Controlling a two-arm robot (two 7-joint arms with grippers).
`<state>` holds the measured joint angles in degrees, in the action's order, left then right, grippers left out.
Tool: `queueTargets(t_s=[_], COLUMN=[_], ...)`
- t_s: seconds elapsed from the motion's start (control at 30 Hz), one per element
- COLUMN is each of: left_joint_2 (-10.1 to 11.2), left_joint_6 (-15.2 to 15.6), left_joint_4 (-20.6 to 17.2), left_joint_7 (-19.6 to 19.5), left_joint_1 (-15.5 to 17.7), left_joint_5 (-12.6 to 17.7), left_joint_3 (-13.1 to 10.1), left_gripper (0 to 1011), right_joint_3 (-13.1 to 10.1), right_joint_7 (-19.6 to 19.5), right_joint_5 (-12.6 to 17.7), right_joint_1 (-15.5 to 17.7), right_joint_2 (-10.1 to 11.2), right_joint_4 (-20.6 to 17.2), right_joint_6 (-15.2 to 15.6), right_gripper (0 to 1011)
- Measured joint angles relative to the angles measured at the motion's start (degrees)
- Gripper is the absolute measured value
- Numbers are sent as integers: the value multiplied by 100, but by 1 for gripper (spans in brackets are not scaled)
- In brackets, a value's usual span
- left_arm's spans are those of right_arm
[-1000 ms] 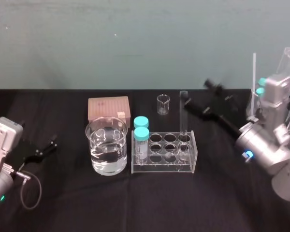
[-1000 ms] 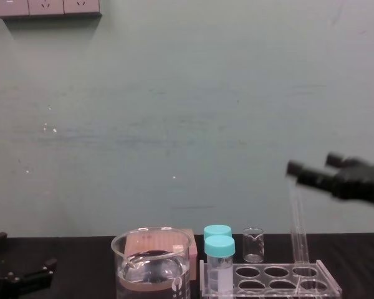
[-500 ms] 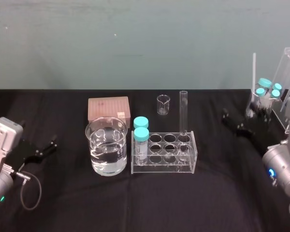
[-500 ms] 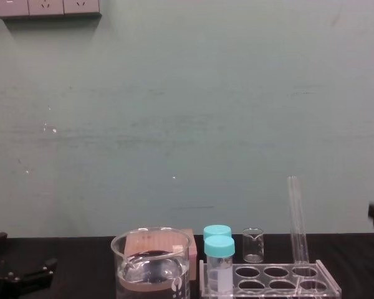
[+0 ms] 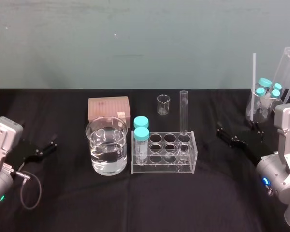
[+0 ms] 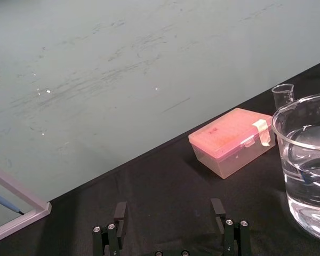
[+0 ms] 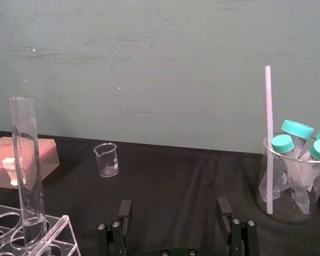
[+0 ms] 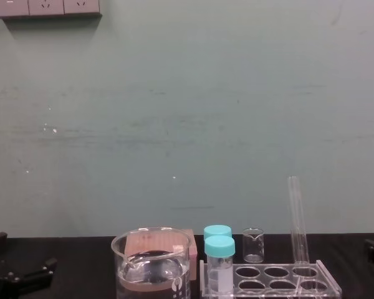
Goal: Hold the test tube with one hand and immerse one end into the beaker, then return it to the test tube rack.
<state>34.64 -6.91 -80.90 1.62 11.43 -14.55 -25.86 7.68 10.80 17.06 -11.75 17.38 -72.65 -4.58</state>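
The test tube (image 5: 183, 112) stands upright in a rear right hole of the test tube rack (image 5: 188, 166), with nothing touching it. Left of the rack is the beaker (image 5: 106, 145), part full of clear liquid. My right gripper (image 5: 236, 128) is open and empty, low over the table, well to the right of the rack. The right wrist view shows its fingers (image 7: 125, 212) spread, with the test tube (image 7: 26, 165) off to one side. My left gripper (image 5: 38, 137) rests open at the table's left; its fingers (image 6: 120, 214) are apart, the beaker (image 6: 309, 170) beside them.
A pink tip box (image 5: 108, 108) and a tiny beaker (image 5: 163, 104) stand behind the beaker and rack. Two teal-capped vials (image 5: 141, 135) fill the rack's left end. At the far right a glass jar (image 5: 262, 102) holds teal-capped tubes and a white rod.
My right gripper has drawn back from the test tube's top, moving right and down towards the table. The tube stays upright in the rack. The left arm has not moved.
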Motion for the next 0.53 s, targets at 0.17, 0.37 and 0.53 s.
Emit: queueTargets(t_s=[0.17, 0.37, 0.53], left_joint_2=[0, 0, 0], left_joint_6=[0, 0, 0], left_joint_4=[0, 0, 0], left_joint_7=[0, 0, 0], left_joint_1=[0, 0, 0], left_joint_5=[0, 0, 0], left_joint_3=[0, 0, 0], left_gripper=[1000, 1000, 1000], right_joint_3=[0, 0, 0], right_joint_7=[2, 2, 3], right_joint_5=[7, 18, 26], right_joint_1=[0, 0, 0], right_joint_2=[2, 5, 7], right_joint_4=[-9, -15, -20], right_joint_6=[-7, -17, -21], right_gripper=[1000, 1000, 1000])
